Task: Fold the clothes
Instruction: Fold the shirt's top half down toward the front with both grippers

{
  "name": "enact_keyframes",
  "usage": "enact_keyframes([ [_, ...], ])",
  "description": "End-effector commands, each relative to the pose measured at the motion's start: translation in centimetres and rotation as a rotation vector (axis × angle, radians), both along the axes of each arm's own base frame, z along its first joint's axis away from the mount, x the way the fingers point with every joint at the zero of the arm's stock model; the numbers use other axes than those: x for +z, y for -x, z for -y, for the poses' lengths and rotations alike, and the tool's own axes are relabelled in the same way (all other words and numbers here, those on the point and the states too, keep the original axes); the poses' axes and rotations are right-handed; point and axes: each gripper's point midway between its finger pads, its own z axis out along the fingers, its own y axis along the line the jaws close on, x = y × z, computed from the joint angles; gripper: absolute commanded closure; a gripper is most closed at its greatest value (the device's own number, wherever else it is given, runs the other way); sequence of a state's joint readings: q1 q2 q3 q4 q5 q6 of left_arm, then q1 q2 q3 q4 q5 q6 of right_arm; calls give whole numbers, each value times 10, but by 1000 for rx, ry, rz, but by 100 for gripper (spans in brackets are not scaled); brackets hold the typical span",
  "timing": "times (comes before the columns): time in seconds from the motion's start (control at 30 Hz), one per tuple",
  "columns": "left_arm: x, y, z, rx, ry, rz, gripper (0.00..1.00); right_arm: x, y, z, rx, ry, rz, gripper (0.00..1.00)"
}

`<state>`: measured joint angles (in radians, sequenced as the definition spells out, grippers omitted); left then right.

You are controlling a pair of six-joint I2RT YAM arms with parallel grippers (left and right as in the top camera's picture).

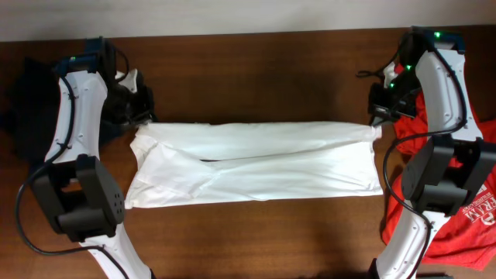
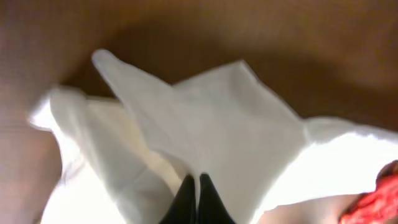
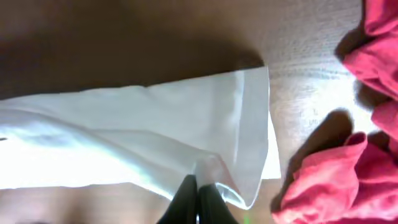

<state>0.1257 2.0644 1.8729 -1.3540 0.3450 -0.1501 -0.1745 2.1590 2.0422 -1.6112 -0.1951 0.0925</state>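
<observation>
White cotton, the shirt (image 1: 256, 163) lies stretched across the middle of the table (image 1: 256, 70). At its ten o'clock corner the left gripper (image 1: 142, 115) is pinched tight on the cloth. At two o'clock the right gripper (image 1: 377, 120) is clamped likewise, probably keeping that edge taut for a fold. A red shirt (image 1: 465, 209) sits at three o'clock.

I look straight down on the table (image 1: 248, 85) from the overhead camera, its whole width in frame. Each wrist camera rides close above the cloth, facing down at it, with the left gripper (image 2: 195, 182) and right gripper (image 3: 196, 186) at bottom centre. All three views share the white T-shirt (image 1: 256, 163).
</observation>
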Motion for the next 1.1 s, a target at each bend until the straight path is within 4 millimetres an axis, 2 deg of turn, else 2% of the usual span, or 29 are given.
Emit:
enact_keyframes([
  [0.0, 2, 24, -19, -8, -119, -87, 100, 12, 17, 9, 43, 47, -44, 96],
  [0.13, 2, 53, -35, -22, -217, -208, 100, 6, 28, 14, 52, 79, -93, 96],
  [0.27, -4, 69, -36, -32, -225, -277, 100, -17, 56, 13, 64, 74, -222, 96],
  [0.4, -26, 97, -33, -47, -209, -391, 100, -36, 80, 14, 75, 85, -323, 96],
  [0.67, -68, 155, -32, -85, -222, -592, 99, -53, 101, 25, 74, 161, -410, 96],
  [0.7, -69, 157, -32, -87, -223, -599, 95, -53, 101, 25, 74, 161, -411, 92],
  [0.73, -70, 158, -33, -88, -225, -603, 92, -53, 101, 25, 74, 161, -412, 83],
  [0.8, -68, 161, -33, -91, -228, -615, 76, -53, 102, 25, 74, 160, -414, 72],
  [0.83, -68, 162, -35, -95, -236, -621, 72, -53, 102, 25, 74, 160, -416, 71],
  [0.93, -67, 160, -35, -94, -241, -616, 71, -53, 103, 25, 74, 159, -417, 70],
  [1.07, -56, 136, -36, -71, -244, -532, 71, -54, 100, 23, 68, 147, -405, 70],
])
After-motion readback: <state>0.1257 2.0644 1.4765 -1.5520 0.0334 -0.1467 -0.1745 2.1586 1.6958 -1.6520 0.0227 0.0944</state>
